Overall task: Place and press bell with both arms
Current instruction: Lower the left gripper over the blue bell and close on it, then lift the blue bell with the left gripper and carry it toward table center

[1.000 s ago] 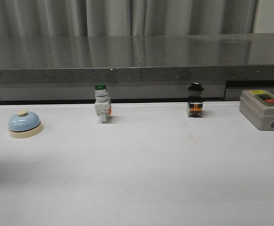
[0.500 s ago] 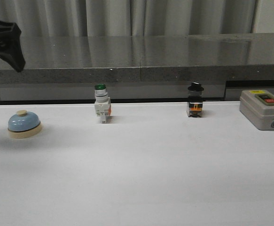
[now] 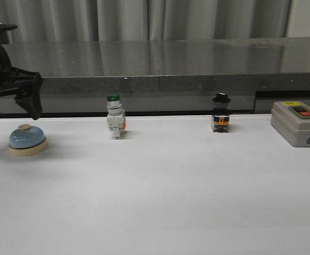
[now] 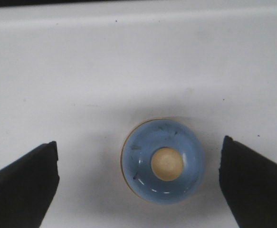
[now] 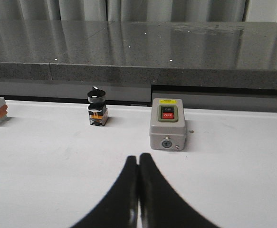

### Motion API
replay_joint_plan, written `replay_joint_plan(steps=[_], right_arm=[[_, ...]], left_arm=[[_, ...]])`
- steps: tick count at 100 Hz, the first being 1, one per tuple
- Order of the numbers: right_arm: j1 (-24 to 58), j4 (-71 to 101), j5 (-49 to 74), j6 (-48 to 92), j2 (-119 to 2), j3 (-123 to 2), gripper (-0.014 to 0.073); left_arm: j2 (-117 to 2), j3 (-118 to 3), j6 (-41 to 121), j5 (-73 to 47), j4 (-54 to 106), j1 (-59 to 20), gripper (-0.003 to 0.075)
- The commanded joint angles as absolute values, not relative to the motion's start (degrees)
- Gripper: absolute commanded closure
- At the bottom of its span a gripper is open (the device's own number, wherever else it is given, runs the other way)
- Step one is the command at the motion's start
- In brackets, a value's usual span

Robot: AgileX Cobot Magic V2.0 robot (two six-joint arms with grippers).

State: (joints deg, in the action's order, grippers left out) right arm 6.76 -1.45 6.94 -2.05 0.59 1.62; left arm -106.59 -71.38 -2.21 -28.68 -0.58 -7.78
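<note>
The bell (image 3: 27,139) stands upright on the white surface (image 3: 160,196), at about 9 o'clock from the middle of the surface in the front view. Its blue dome and cream button face up. The left gripper (image 3: 8,109) hangs just above it, with the fingers (image 4: 22,185) spread wide. In the left wrist view the bell (image 4: 163,161) lies between the two fingers, nearer to one than to the other, and touches neither. The right gripper (image 5: 138,190) has its fingers pressed together with nothing between them; it is over bare surface, near the grey switch box (image 5: 167,124). In the front view the green-capped switch (image 3: 115,118) and the black-knobbed switch (image 3: 221,113) stand along the far edge, toward 12 o'clock. The switch box (image 3: 298,124) is at about 3 o'clock.
</note>
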Motion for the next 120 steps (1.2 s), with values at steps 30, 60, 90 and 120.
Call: replay_joint_plan(steps=[30,60,90,120], right_arm=[[6.42,-1.38,1.94,-1.86,1.65,0.73,0.0654],[6.42,-1.38,1.94,-1.86,1.65,0.73,0.0654],[6.42,-1.38,1.94,-1.86,1.65,0.73,0.0654],[6.42,-1.38,1.94,-1.86,1.65,0.73,0.0654]], left_arm=[[-108.00,-73.17,-2.41,-25.47,0.00,-8.85,0.0074],[-109.57,-73.17,-2.41,-25.36,0.00,-8.85,0.0083],[-111.06,-73.17,-2.31,-25.95,0.00,-8.85,0.0086],[-111.20,-73.17,-1.04,-25.98,0.00,-9.22,0.0325]])
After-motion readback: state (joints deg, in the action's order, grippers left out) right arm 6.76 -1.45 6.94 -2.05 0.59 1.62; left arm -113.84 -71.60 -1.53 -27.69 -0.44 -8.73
